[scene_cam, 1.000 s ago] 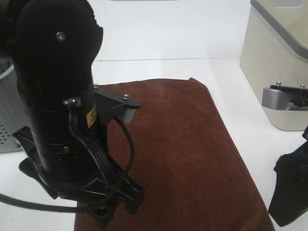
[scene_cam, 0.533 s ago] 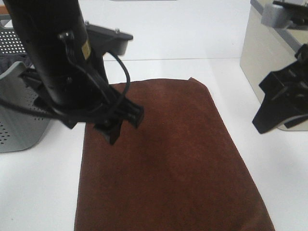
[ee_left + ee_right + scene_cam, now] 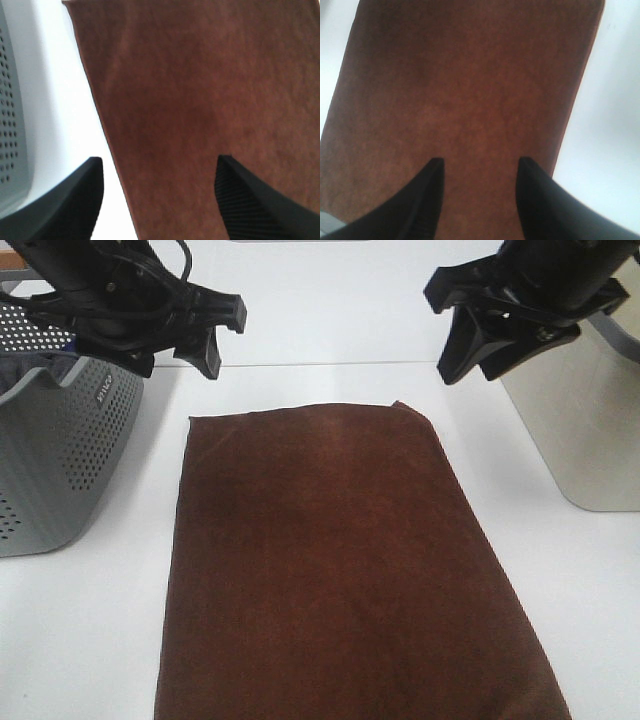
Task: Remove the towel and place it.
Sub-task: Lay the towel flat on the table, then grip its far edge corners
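The dark brown towel (image 3: 340, 560) lies flat and spread out on the white table, running from the middle to the near edge. It also shows in the left wrist view (image 3: 210, 100) and in the right wrist view (image 3: 465, 95). My left gripper (image 3: 205, 335) is raised above the towel's far left corner, open and empty (image 3: 157, 195). My right gripper (image 3: 460, 335) is raised above the far right side, open and empty (image 3: 480, 195). Neither gripper touches the towel.
A grey perforated basket (image 3: 60, 450) stands at the left with bluish fabric inside; its wall shows in the left wrist view (image 3: 10, 120). A beige box-like appliance (image 3: 580, 430) stands at the right. White table (image 3: 330, 380) lies beyond the towel.
Both arms have lifted up and back from low over the towel to high at the far side. The towel stays flat on the table.
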Motion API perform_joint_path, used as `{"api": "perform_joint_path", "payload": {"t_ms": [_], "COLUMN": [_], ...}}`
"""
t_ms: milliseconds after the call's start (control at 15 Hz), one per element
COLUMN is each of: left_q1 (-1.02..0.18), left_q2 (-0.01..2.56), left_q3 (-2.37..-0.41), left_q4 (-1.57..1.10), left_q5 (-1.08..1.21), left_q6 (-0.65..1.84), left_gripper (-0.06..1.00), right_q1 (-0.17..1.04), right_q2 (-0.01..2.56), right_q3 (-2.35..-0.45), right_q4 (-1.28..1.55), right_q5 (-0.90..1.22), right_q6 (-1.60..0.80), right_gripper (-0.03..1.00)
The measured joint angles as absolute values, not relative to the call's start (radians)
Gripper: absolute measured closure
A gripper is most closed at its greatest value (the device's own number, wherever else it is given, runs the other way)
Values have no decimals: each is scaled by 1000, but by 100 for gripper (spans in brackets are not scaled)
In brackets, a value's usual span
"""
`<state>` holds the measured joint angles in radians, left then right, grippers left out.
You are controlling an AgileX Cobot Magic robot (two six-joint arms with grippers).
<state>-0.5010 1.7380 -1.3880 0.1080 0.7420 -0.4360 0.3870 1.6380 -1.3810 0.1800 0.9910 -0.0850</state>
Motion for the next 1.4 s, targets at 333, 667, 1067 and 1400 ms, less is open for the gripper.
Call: {"api": "perform_joint_path", "payload": {"t_ms": [333, 667, 1067, 1400], "left_q1": [-432, -431, -431, -431], "left_q2": [1941, 2085, 2090, 2090], "left_q3": [-1584, -1729, -1730, -1730], "left_q4": [89, 67, 83, 84], "left_q5": [684, 740, 742, 743], "left_q6": [-373, -308, -271, -270], "left_gripper": [33, 33, 33, 33], "right_q1": [387, 387, 349, 337], "right_q2": [1972, 2254, 2397, 2420], "right_q3": [-1675, -1947, -2013, -2014], "right_q4": [110, -28, -85, -94], "right_q5": [959, 936, 874, 804], "right_q6": [-85, -38, 12, 13], "right_gripper": [52, 52, 52, 52]}}
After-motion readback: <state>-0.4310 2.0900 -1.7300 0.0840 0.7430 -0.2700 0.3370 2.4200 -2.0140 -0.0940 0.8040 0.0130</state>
